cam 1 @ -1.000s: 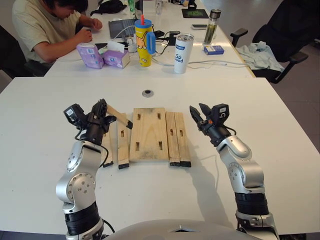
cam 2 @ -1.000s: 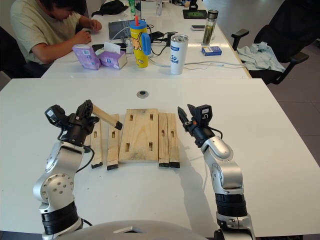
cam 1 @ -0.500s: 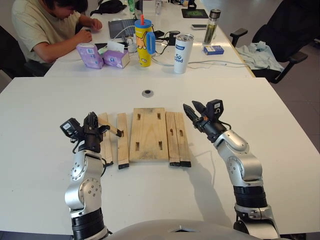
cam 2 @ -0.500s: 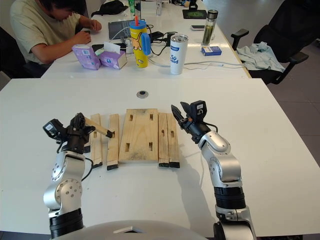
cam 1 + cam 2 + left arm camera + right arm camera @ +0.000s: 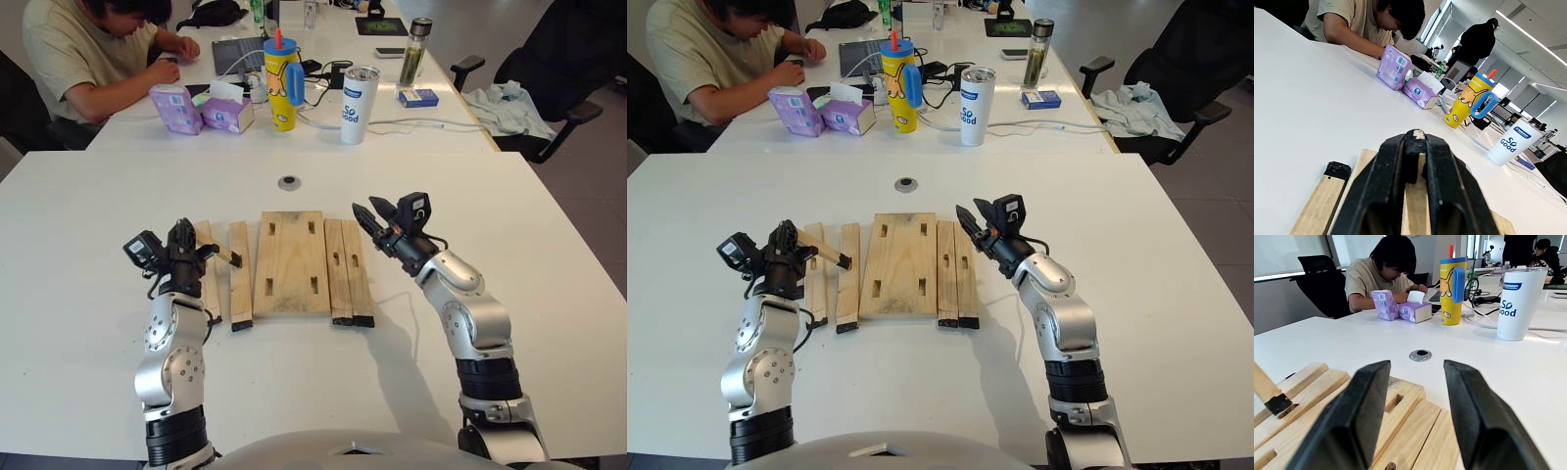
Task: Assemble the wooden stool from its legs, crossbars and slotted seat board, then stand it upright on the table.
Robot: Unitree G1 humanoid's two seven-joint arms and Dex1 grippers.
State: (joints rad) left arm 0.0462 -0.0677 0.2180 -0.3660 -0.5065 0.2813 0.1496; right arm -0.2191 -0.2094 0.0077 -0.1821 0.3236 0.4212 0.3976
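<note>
Slotted seat board [image 5: 288,264] flat; left legs [image 5: 240,286] and right legs [image 5: 348,279] flanking it; black-tipped crossbar [image 5: 220,255] tilted above left legs.

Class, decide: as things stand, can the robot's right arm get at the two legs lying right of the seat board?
Probably yes. The right gripper hangs open by the far ends of the two legs, beside the seat board, with nothing between.

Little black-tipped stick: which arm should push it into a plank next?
Left, probably. The left pincer is shut on the stick, whose black tip is at the slotted plank. The right pincer is open and empty, above the right-hand planks.
</note>
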